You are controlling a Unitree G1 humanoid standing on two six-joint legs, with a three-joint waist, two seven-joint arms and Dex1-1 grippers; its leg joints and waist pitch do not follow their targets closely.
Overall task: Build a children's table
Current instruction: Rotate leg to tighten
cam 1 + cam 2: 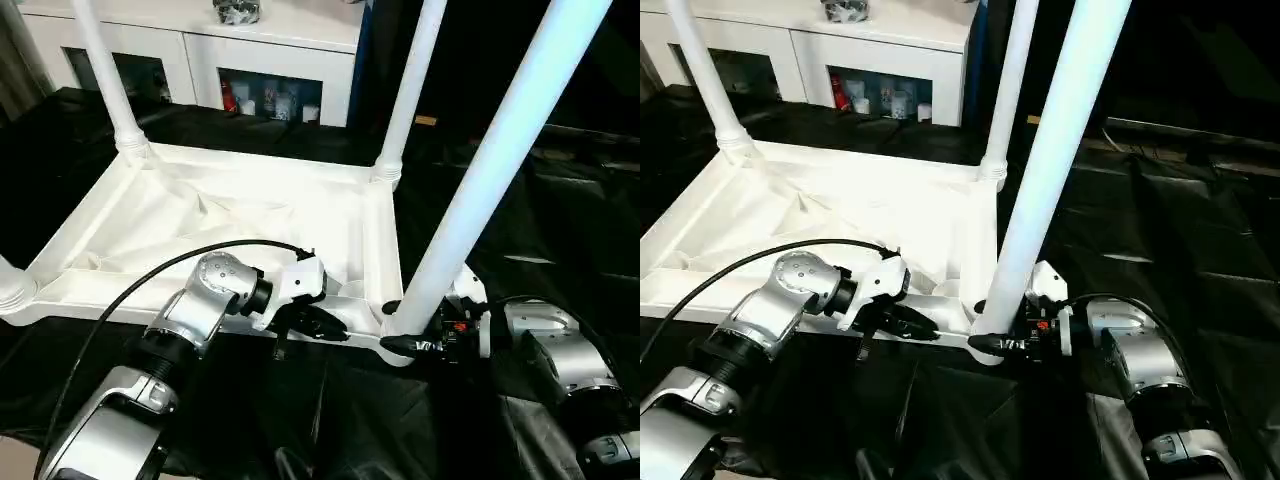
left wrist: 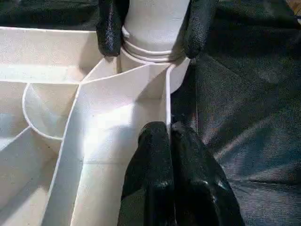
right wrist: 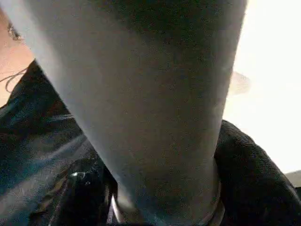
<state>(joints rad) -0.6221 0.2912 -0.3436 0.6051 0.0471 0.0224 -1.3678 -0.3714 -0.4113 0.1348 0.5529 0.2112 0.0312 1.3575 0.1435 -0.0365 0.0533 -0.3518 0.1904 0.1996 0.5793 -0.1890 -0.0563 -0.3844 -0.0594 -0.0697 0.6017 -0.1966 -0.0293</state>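
- Our table top [image 1: 230, 215] lies underside up on the black sheet [image 1: 560, 230], with three legs standing in their sockets: two at the far corners and the near-right leg [image 1: 480, 175], which leans toward 1 o'clock.
- Our right gripper [image 1: 412, 322] is clamped around that leg's base, at the corner socket [image 2: 174, 77]; if we let go before it seats fully, the leg could tip out.
- Our left gripper [image 2: 170, 141] pinches the near rim wall with its fingers pressed together; if it slips, the top may slide while we push.
- At 9 o'clock, the near-left socket [image 1: 12, 290] probably holds a fourth leg, but we cannot be sure.
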